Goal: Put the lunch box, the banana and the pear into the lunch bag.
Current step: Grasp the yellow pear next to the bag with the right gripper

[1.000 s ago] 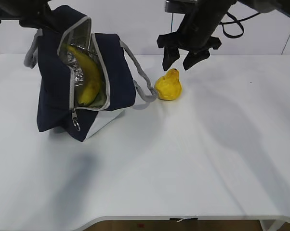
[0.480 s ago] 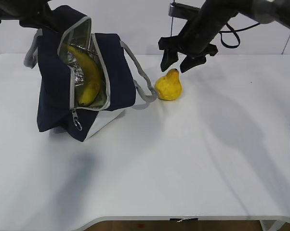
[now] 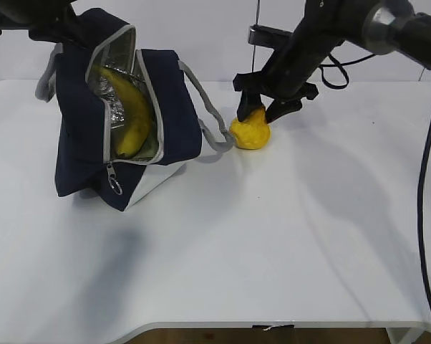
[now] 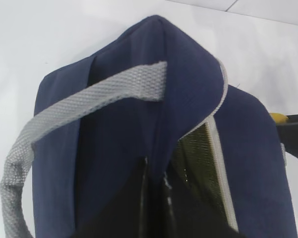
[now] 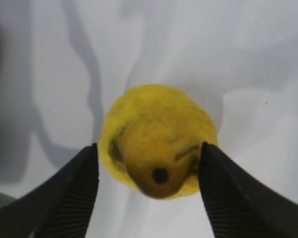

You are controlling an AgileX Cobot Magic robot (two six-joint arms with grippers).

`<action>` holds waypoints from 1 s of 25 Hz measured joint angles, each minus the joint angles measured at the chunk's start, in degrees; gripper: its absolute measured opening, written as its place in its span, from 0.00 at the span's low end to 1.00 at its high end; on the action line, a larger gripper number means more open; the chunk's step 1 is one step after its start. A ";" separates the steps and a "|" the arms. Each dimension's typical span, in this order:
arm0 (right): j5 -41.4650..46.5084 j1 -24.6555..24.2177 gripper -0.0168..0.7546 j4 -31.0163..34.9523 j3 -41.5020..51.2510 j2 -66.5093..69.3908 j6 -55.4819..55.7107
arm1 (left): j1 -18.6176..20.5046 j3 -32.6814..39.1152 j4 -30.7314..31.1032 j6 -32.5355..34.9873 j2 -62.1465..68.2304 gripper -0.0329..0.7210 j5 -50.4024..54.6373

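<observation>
- Nearest you, the front half of the white table carries only shadows; everything sits toward the far edge.
- Your lunch bag is at the far-left part of the table, tilted, with its zippered mouth gaping toward you and the foil lining showing along the opening.
- The zipper's ring pull hangs at the low end of that opening, on the side facing the front edge.
- The banana already lies inside the bag, curved along the opening with its lower end deep in the mouth.
- A patch of pale green shows under the banana in the bag; you cannot tell from these views whether that is the lunch box.
- One grey strap handle loops out of the bag's right side and ends just beside the pear.
- The pear stands upright on the table near the far edge, about mid-width, just right of the bag.
- Your right gripper is down over the pear's neck; in the wrist view its fingers are spread on either side of the pear, close to its skin but not pressing it.
- Your left gripper is pressed together on the navy fabric at the bag's top, at the far-left corner, holding that end raised.
</observation>
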 joint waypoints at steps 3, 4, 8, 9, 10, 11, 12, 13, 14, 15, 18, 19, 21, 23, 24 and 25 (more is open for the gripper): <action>0.00 0.00 0.65 0.09 0.00 0.36 0.00 | 0.00 0.00 0.00 0.00 0.00 0.04 0.00; -0.08 0.00 0.62 0.09 0.00 0.36 0.00 | 0.00 0.00 0.00 0.00 0.00 0.04 0.00; -0.22 0.00 0.54 0.22 0.00 0.36 0.00 | 0.00 0.00 0.00 0.00 0.00 0.04 0.00; -0.24 0.00 0.51 0.22 0.00 0.36 0.00 | 0.00 0.00 0.00 0.00 0.00 0.04 0.00; -0.34 0.00 0.49 0.22 0.00 0.36 0.00 | 0.00 0.00 0.00 0.00 0.00 0.04 0.00; -0.34 0.00 0.47 0.22 0.00 0.36 0.00 | 0.00 0.00 0.00 0.00 0.00 0.04 0.00; -0.34 0.00 0.45 0.22 0.00 0.36 0.00 | 0.00 0.00 0.00 0.00 0.00 0.04 0.00; -0.34 0.00 0.43 0.22 0.00 0.36 -0.09 | 0.00 0.00 0.00 0.00 0.00 0.04 0.00; -0.34 0.00 0.42 0.22 0.00 0.36 -0.13 | 0.00 0.00 0.00 0.00 0.00 0.04 0.00; -0.34 0.00 0.42 0.22 0.00 0.36 -0.22 | 0.00 0.00 0.00 0.00 0.00 0.04 0.00; -0.34 0.00 0.41 0.22 0.00 0.36 -0.50 | 0.00 0.00 0.00 0.00 0.00 0.04 0.00; -0.34 0.00 0.41 0.22 0.00 0.36 -0.64 | 0.00 0.00 0.00 0.00 0.00 0.04 0.00; 0.21 0.00 0.41 0.22 -0.37 0.36 -0.68 | 0.00 0.00 0.00 0.00 0.00 0.04 0.00; 1.75 0.00 0.41 0.22 -1.65 0.36 -0.77 | 0.00 0.00 0.00 0.00 0.00 0.04 0.00; 2.42 0.00 0.41 0.22 -2.45 0.36 -0.81 | 0.00 0.00 0.00 0.00 0.00 0.04 0.00; 3.05 0.00 0.41 0.22 -3.59 0.36 -0.81 | 0.00 0.00 0.00 0.00 0.00 0.04 0.00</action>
